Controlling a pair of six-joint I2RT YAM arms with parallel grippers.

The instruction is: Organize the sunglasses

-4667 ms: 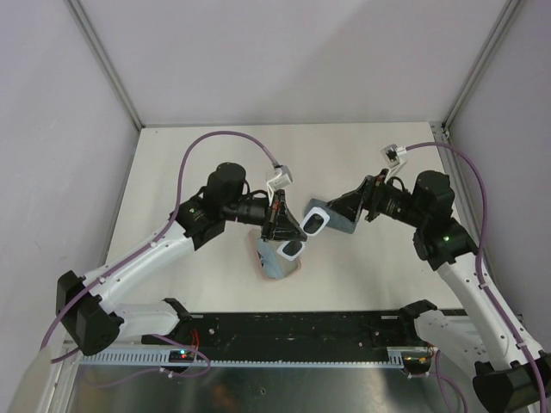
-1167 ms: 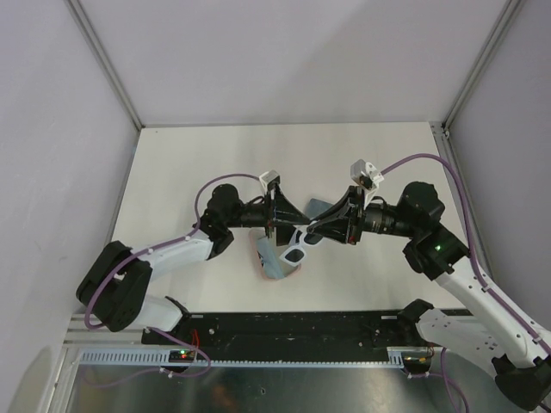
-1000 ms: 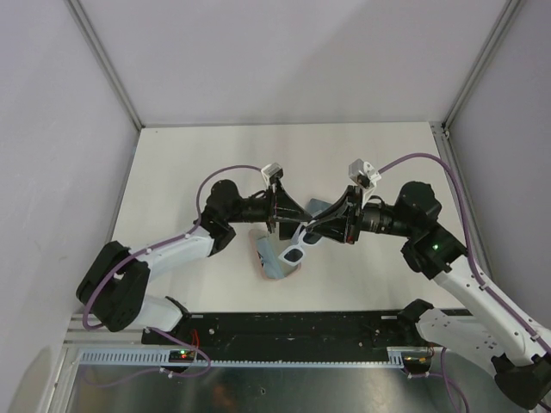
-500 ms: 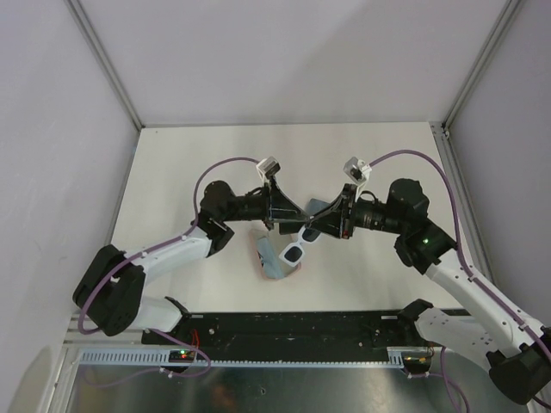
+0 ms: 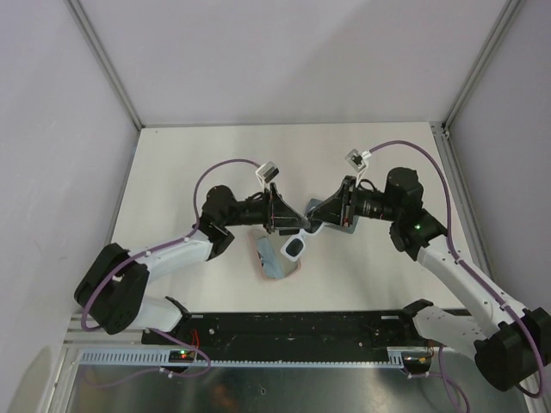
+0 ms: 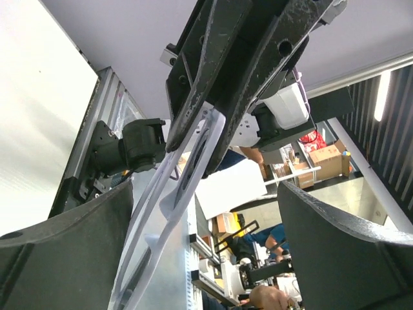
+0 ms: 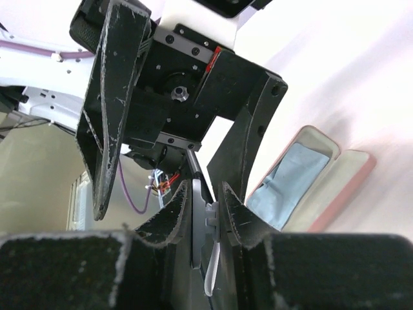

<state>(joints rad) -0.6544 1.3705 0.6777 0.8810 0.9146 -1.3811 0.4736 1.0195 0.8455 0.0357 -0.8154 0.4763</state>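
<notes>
A pair of white-framed sunglasses (image 5: 294, 247) with dark lenses hangs above the table, just over an open pink case (image 5: 274, 268). My right gripper (image 5: 317, 225) is shut on the frame near its hinge. The right wrist view shows the pale frame (image 7: 208, 226) pinched between that gripper's (image 7: 206, 201) fingers. My left gripper (image 5: 288, 222) faces it, open. In the left wrist view the white frame (image 6: 174, 200) runs between my wide-apart left gripper (image 6: 206, 239) fingers, touching neither.
The pink case (image 7: 339, 187) lies open on the table with a light blue cloth (image 7: 287, 184) inside. A grey-blue case (image 5: 318, 207) lies partly under the right gripper. White walls with metal posts close in the table's far and side edges.
The right gripper has moved a little left toward the left gripper and closed on the sunglasses. Both grippers now stand closer together, and the left one has opened.
</notes>
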